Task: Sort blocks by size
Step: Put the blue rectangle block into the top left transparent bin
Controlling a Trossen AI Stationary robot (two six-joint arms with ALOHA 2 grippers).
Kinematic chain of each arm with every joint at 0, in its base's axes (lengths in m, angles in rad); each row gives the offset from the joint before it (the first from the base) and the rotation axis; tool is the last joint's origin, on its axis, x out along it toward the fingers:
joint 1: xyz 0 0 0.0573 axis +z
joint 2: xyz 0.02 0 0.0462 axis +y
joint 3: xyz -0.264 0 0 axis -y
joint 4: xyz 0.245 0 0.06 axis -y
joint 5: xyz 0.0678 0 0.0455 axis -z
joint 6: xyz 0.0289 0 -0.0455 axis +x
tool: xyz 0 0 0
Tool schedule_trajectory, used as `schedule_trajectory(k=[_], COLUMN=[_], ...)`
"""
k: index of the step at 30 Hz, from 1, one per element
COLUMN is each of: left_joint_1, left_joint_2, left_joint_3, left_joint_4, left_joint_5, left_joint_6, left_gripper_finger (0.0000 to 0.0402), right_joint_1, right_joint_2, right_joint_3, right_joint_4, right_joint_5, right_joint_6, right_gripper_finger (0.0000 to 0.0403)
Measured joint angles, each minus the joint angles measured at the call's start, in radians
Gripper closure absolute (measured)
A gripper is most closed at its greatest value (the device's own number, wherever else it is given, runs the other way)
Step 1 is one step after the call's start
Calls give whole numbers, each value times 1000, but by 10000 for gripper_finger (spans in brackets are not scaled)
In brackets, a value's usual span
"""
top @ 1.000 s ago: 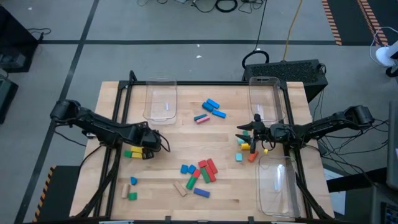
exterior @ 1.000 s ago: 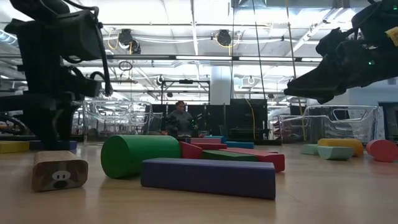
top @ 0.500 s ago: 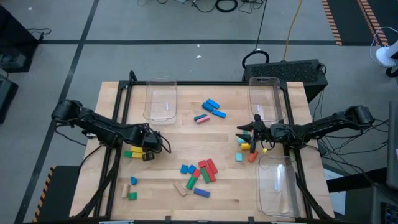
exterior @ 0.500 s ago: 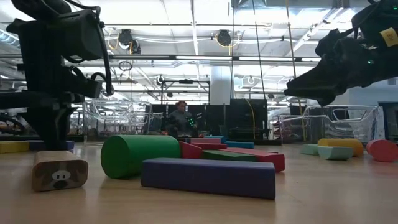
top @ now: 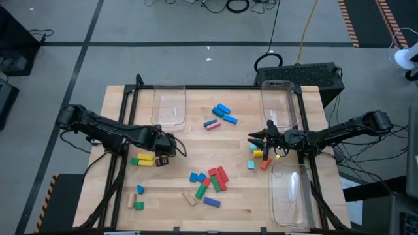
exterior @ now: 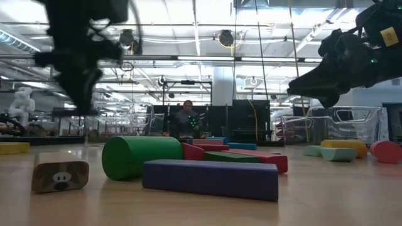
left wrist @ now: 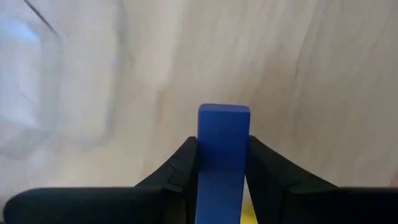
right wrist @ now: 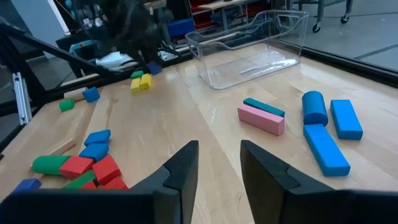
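My left gripper [left wrist: 224, 146] hangs above the table's left half [top: 171, 147] and is shut on a blue bar block [left wrist: 222, 155]. A green block [top: 134, 160] and a yellow block [top: 145, 158] lie on the wood just near of it. My right gripper [right wrist: 219, 152] hovers at the right [top: 253, 139], narrowly open with nothing between its fingers, above a small cluster of blocks [top: 258, 155]. More blocks lie in a pile at the centre [top: 212, 179], with blue ones farther back [top: 223, 112]. My left gripper pinches the blue bar by its two long sides [left wrist: 204, 163] between the two fingers. The bar lies along the fingers, and its free end [left wrist: 224, 113] sticks out past their tips. The fingers point down at the table, and the bar is lifted clear of it.
Clear plastic bins stand at the far left [top: 168, 104], the far right [top: 277, 104] and the near right [top: 290, 192]. A pink bar and a teal bar [right wrist: 262, 115] lie ahead of my right gripper. Three small blocks sit near the front left [top: 137, 199]. A person stands in the room beyond [exterior: 186, 119].
My left gripper has risen from the table beside the green and yellow blocks and gone toward the table's right and far side. The blue bar has been lifted clear with it. The green and yellow blocks have stayed in place.
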Motion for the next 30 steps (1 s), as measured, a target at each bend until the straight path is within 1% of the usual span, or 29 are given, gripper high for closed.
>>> schedule_trajectory(k=[3, 7, 10, 13, 18, 22, 26, 30], left_joint_1=[24, 76, 150, 254, 462, 609, 705, 767], left_joint_2=[-5, -13, -11, -13, -11, 16, 73, 157], left_joint_3=[92, 218, 309, 371, 391, 383, 383, 383], left_joint_4=[-110, -199, -217, -209, -137, -94, -38, 32], left_joint_5=[-47, -129, -154, -154, -139, -96, -40, 30], left_joint_6=[15, 56, 94, 143, 230, 295, 363, 393], left_gripper_finger=[301, 301, 301, 301, 301, 301, 301, 301], right_joint_1=[0, 0, 0, 0, 0, 0, 0, 0], right_joint_2=[0, 0, 0, 0, 0, 0, 0, 0], right_joint_3=[0, 0, 0, 0, 0, 0, 0, 0], right_joint_4=[0, -1, -1, 0, 1, -3, -12, -25], right_joint_5=[0, -1, -6, -18, -23, -23, -23, -22], right_joint_6=[5, 22, 26, 26, 49, 52, 52, 52], right_gripper_finger=[309, 316, 320, 323, 324, 324, 324, 324])
